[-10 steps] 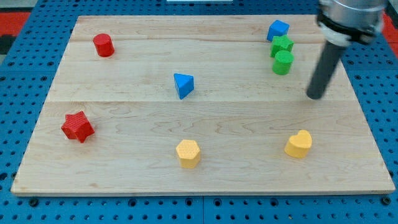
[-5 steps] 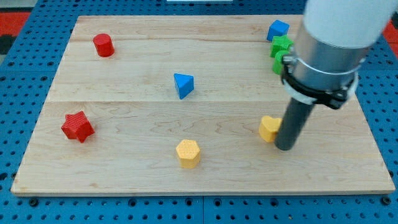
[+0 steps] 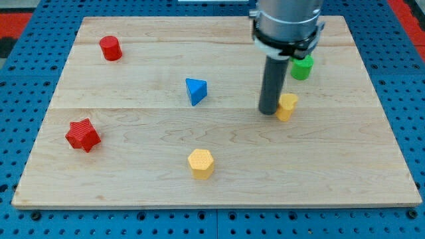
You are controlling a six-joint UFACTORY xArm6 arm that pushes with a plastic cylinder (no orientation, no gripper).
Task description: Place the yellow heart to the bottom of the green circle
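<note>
The yellow heart lies right of the board's middle, partly hidden by my rod. My tip rests on the board against the heart's left side. The green circle stands above the heart and slightly to its right, its top edge hidden behind the arm. A gap of bare wood separates heart and circle. The arm's body covers the board's upper middle right, hiding whatever lies behind it.
A blue triangle sits left of my tip. A yellow hexagon lies near the bottom middle. A red star is at the left and a red cylinder at the upper left. The wooden board rests on a blue pegboard.
My tip has swung from the heart's right side round to its left and moved up the view. The yellow heart has slid up toward the green circle. The arm now hides the upper right blocks.
</note>
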